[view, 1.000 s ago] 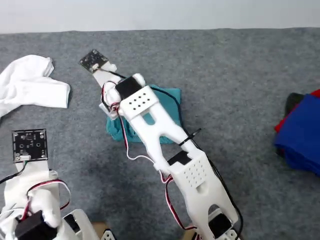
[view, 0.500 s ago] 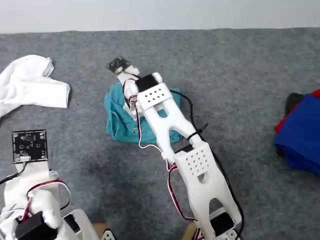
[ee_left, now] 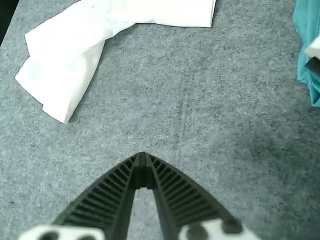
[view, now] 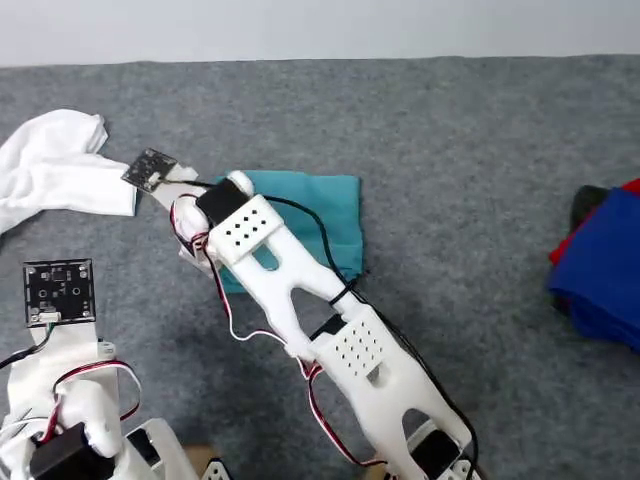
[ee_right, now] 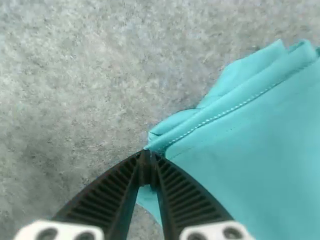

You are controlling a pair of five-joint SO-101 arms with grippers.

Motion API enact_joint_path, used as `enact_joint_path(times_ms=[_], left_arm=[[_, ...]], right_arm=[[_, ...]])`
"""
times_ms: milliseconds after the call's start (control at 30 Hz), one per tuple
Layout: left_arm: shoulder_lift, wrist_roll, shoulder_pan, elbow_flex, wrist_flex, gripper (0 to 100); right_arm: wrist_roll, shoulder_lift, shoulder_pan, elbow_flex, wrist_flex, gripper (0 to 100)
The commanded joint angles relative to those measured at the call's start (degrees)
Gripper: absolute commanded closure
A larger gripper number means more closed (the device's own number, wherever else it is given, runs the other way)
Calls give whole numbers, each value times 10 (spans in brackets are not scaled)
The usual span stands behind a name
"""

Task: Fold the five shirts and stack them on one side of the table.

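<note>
Right gripper (ee_right: 145, 156) pinched closed on edge of folded teal cotton shirt (view: 315, 205). Left gripper (ee_left: 142, 159) closed, empty, over grey felt table (view: 470, 150) near that shirt. Crumpled white cloth shirt (view: 60, 170) beyond left side of it; folded blue-and-red cloth stack (view: 605, 265) well apart on opposite side.

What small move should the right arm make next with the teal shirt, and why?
Probably keep the right claw shut and pull a little outward to straighten the corner: it is shut on a corner of the teal shirt, which already lies folded flat on the table.
</note>
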Motion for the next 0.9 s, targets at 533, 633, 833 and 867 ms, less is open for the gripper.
enact_joint_path(times_ms=[533, 633, 833, 867], left_arm=[[-2, -3, -4, -6, -8, 997], [-2, -3, -4, -5, -8, 997], [-2, -3, -4, -7, -8, 997], [-2, -3, -4, -7, -8, 997]], right_arm=[[7, 12, 67, -88, 88, 988], [4, 41, 33, -88, 88, 988], [4, 65, -30, -90, 90, 988], [4, 62, -35, -92, 90, 988]])
